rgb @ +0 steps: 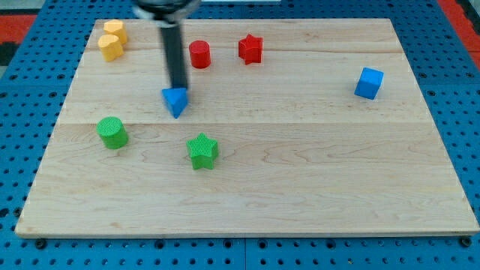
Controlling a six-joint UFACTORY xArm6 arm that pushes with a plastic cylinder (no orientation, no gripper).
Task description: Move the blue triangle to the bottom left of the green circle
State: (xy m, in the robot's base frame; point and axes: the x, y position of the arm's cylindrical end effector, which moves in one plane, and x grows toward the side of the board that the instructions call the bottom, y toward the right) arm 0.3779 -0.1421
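Camera view shows a pale wooden board lying on a blue perforated surface. Taking the green circle as the landmark, everything else is placed from it, starting at the view's bottom and working toward the top.

Nearest the view's bottom sits the green star, to the right of the green circle and slightly lower, well apart from it. The green circle itself stands near the board's left edge.

Next comes the blue triangle, up and to the right of the green circle, clearly apart from it and not at its bottom left. My tip meets the top edge of the blue triangle, on the side away from the green star; the dark rod rises from there toward the view's top. The arm carries no gripper, so nothing is clenched or grasped; the rod merely rests against the block.

Far to the right of the green circle, near the board's right edge and a little higher, is the blue cube.

Farther up, the red cylinder lies above and right of the green circle, just right of the rod, with the red star beyond it to the right.

Almost straight above the green circle, at the board's top left corner, two yellow blocks stand touching each other.
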